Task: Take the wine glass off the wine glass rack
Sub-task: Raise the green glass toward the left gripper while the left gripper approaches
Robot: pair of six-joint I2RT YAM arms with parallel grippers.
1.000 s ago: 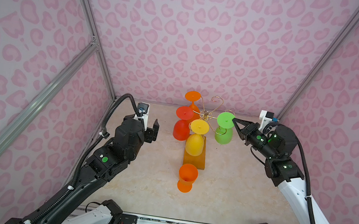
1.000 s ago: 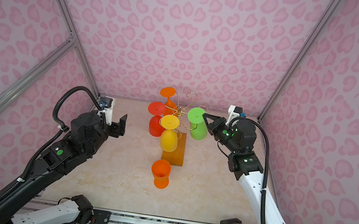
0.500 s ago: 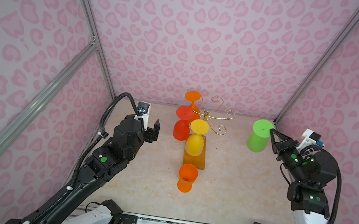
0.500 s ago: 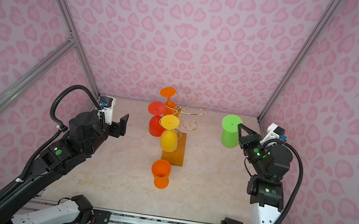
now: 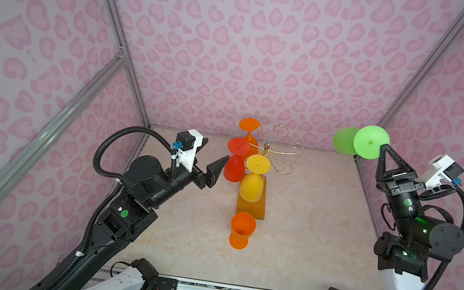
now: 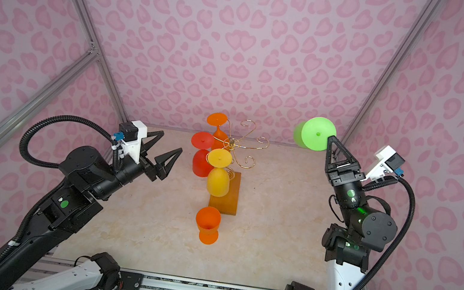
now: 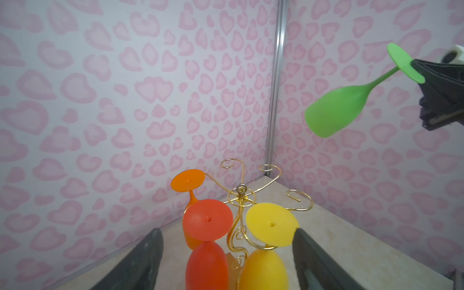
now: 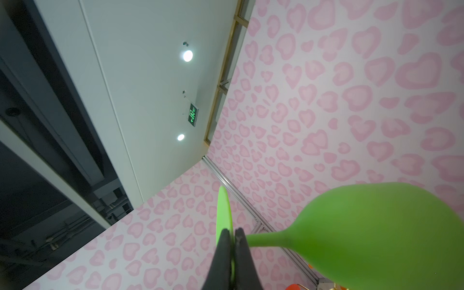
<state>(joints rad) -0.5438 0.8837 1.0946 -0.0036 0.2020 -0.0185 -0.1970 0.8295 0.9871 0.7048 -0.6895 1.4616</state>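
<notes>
The gold wire wine glass rack (image 5: pixel 275 154) stands on its amber wooden base (image 5: pixel 258 211) mid-table. Three glasses hang on it upside down: orange (image 5: pixel 249 125), red (image 5: pixel 234 165) and yellow (image 5: pixel 253 183). A green wine glass (image 5: pixel 368 142) is off the rack, held high and tipped sideways near the right wall. My right gripper (image 5: pixel 383 148) is shut on the rim of its foot disc (image 8: pixel 223 213); the bowl (image 8: pixel 376 233) points away from the jaws. My left gripper (image 6: pixel 171 142) hovers open left of the rack, holding nothing.
Another orange glass (image 5: pixel 242 229) stands upright on the table in front of the rack's base. Pink patterned walls with metal corner posts (image 5: pixel 402 94) close in the table on three sides; the green glass hangs close to the right rear corner.
My right gripper has pulled the green glass off the rack, carried it right and upward, and tipped it sideways. The left arm has risen a little and turned, its gripper still open.
</notes>
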